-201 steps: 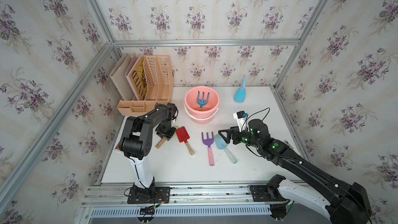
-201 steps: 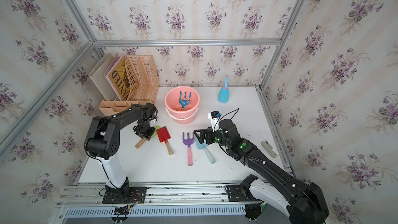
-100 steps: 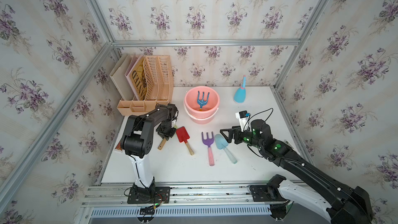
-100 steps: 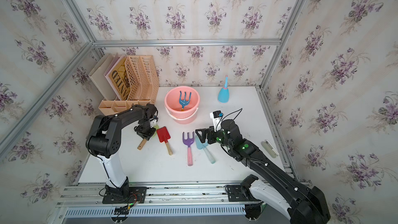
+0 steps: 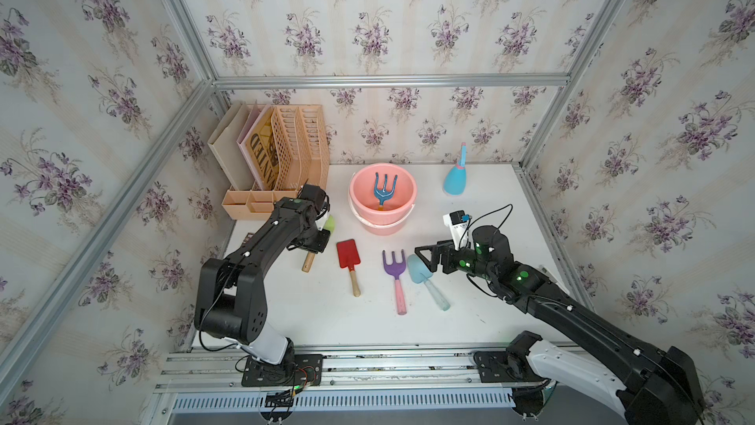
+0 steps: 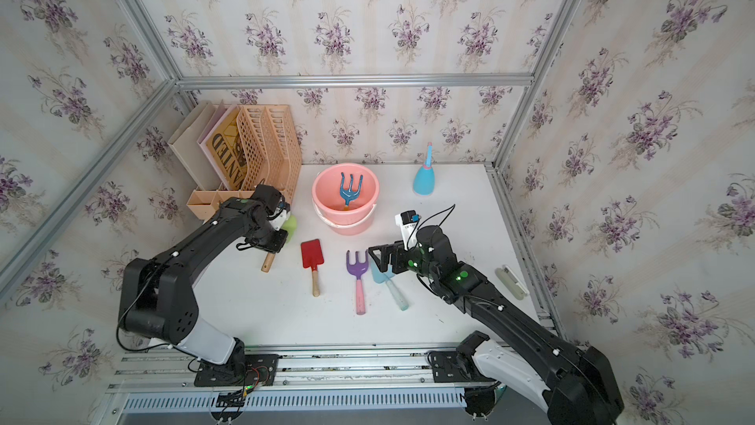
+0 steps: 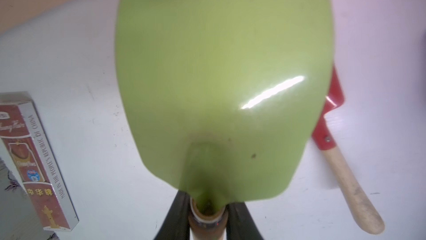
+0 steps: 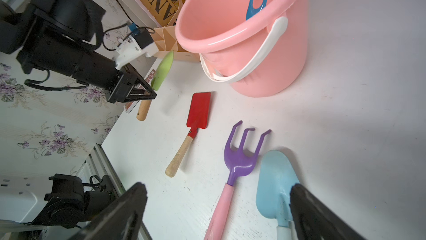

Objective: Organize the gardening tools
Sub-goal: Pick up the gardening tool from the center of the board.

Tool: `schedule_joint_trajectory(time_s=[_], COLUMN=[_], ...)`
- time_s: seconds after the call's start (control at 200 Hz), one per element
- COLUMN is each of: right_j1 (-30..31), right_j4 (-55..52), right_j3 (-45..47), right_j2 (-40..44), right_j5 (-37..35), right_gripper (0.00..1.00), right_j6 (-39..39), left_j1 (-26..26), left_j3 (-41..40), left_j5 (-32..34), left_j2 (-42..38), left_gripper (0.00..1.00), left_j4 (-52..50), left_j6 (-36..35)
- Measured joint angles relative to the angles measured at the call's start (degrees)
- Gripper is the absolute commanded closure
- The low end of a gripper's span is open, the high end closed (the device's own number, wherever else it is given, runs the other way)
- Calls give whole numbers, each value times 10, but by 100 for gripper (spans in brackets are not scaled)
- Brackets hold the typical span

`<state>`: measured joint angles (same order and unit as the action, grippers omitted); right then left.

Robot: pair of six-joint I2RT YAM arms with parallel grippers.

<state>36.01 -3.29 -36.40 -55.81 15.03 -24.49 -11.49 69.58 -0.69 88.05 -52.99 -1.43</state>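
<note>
Presently, taking the far wall as twelve o'clock on the white tabletop (image 5: 327, 321), I found the left gripper (image 7: 207, 218) at about ten o'clock. Its jaws were narrowed onto the lime-green plastic spade (image 7: 219, 77) at the neck, where the blade meets the wooden handle. In the right wrist view the blade angled upward. I could not tell whether the handle end rested on the table.

The right gripper (image 5: 424, 258) hung near four o'clock, jaws spread wide and holding nothing, just over the light-blue plastic trowel (image 5: 418, 269). The purple plastic fork with a pink handle (image 5: 393, 265) lay just beside the trowel at its nine o'clock. The red metal spade with a wooden handle (image 5: 348, 254) lay flat near the centre. The blue fork (image 5: 384, 190) stood inside the pink plastic bucket (image 5: 355, 182) at twelve o'clock, and the blue spray bottle (image 5: 454, 182) stood upright at two o'clock.

Risks noted:
- The pinch sat at one narrow point, so the lime spade might have pivoted or slipped under its own weight.
- A swinging handle could have struck the red spade or the flat red-brown printed box (image 7: 34, 158) close by.
- The bucket looked light, and a careless drop-in might have tipped it.
- The right jaws, so wide, could have caught fork and trowel together.
</note>
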Motion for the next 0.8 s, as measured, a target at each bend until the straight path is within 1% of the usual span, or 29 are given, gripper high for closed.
schedule_joint_trajectory(time_s=[0.09,0.2,0.34,0.475,0.619,0.719,0.799], right_j1=[0,0,0,0,0,0,0], right_j4=[9,18,34,48,59,61,60], right_j3=[2,9,15,16,16,17,18], right_j2=[-1,-2,-8,-9,-8,-3,3], right_j5=[7,18,29,40,41,41,40], right_gripper=[0,0,0,0,0,0,0], right_j6=[0,-3,-9,-10,-10,-10,-10], left_j1=[0,0,-2,-13,-35,-43,-46], left_j3=[2,2,15,18,0,-5,8], left_j5=[-13,-43,-98,-157,-210,-231,-236], left_j2=[-53,-135,-186,-204,-212,-198,-169], left_gripper=[100,100,100,100,100,100,100], left_j4=[2,18,60,122,221,291,344], left_j6=[4,12,32,49,57,63,64])
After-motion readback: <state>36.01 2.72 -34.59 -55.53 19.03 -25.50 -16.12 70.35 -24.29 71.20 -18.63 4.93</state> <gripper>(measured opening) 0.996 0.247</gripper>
